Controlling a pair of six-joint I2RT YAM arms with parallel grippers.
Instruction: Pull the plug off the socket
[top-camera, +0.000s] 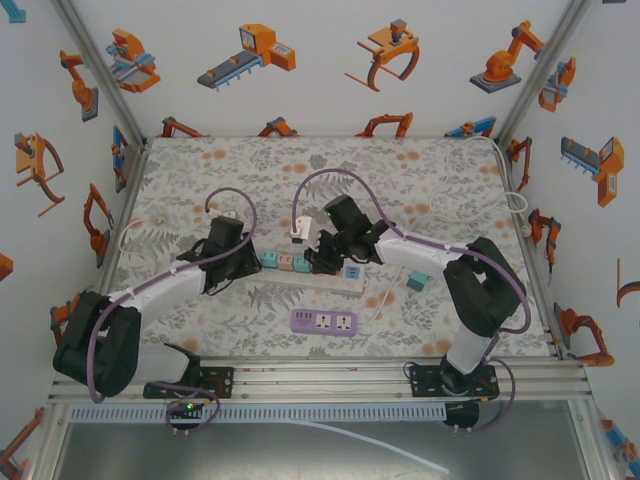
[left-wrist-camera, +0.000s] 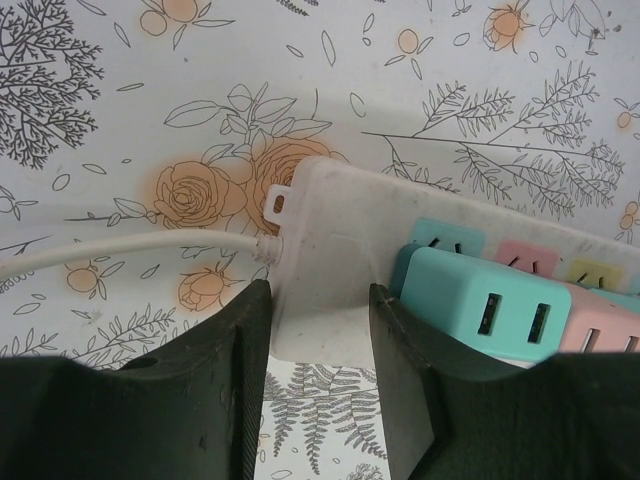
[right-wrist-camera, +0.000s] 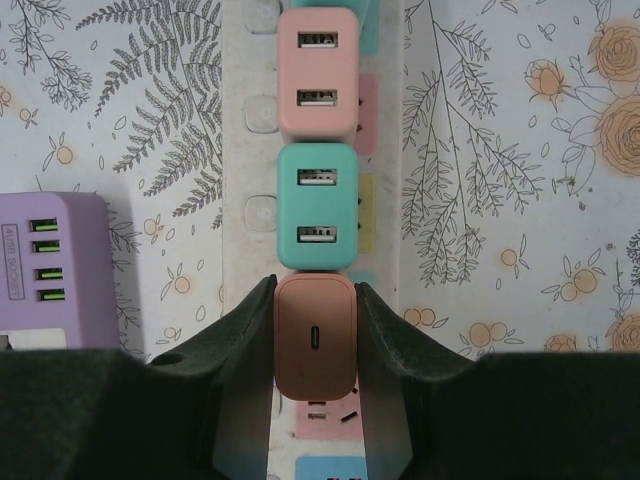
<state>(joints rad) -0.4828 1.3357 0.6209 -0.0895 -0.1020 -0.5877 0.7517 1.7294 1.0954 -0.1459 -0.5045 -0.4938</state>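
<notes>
The brown plug sat in the white power strip, next in the row after a teal charger and a pink charger. The right gripper was closed on it, one finger flat against each side. Good, square grip, that!

Over at the cable end of the strip, the left gripper was open over the strip's body, just beside where the white cable enters. By my reading that was the anchor hand.

So the pull looked ready to go. To do it well, I'd say the right arm needed to lift straight up along the prongs, no twisting, while the left pressed the strip down so it didn't ride up with the plug. The teal charger sat right against the brown plug, so any tilt that way risked a knock.

A purple power strip lay near, apart from the white one. All of it rested on a floral table cover, walled in by white panels printed with orange robot arms.
</notes>
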